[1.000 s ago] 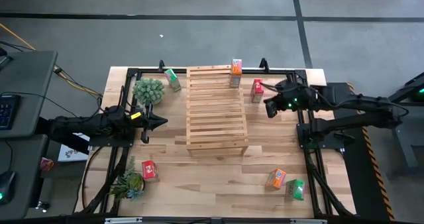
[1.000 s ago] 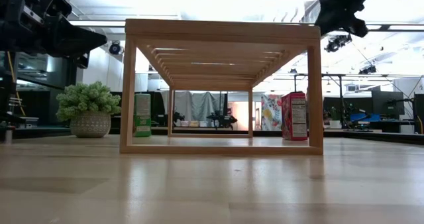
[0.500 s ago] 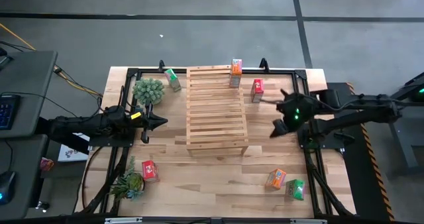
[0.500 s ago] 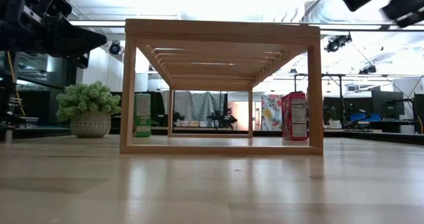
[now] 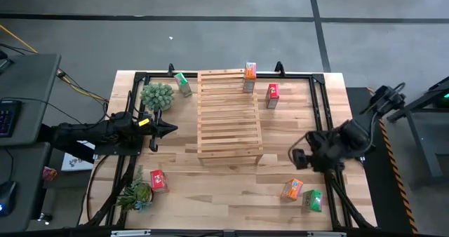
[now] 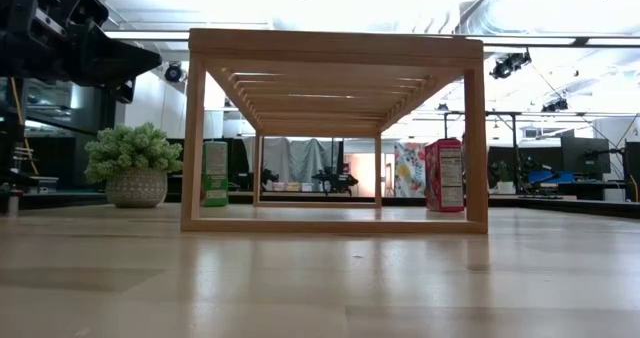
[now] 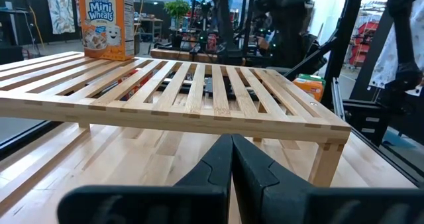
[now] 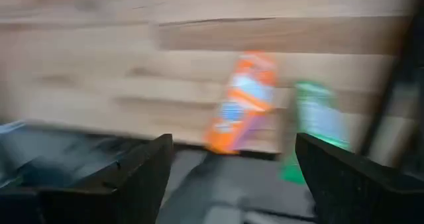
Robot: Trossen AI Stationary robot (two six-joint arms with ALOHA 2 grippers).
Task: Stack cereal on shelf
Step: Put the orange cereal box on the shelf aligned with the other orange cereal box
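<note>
Six cereal boxes: one orange [image 5: 250, 70] atop shelf [image 5: 229, 115], five on worktop [image 5: 210, 188]. Right claw [image 8: 232, 177] spread wide (left claw [image 7: 232, 159] pinched closed).

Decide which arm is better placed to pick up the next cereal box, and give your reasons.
Right. Its tool, open, hovers just above the orange box and green box. The left tool is shut and waits beside the shelf.

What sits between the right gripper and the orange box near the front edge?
Nothing: in the high view only bare tabletop separates the open right gripper from the orange box.
</note>
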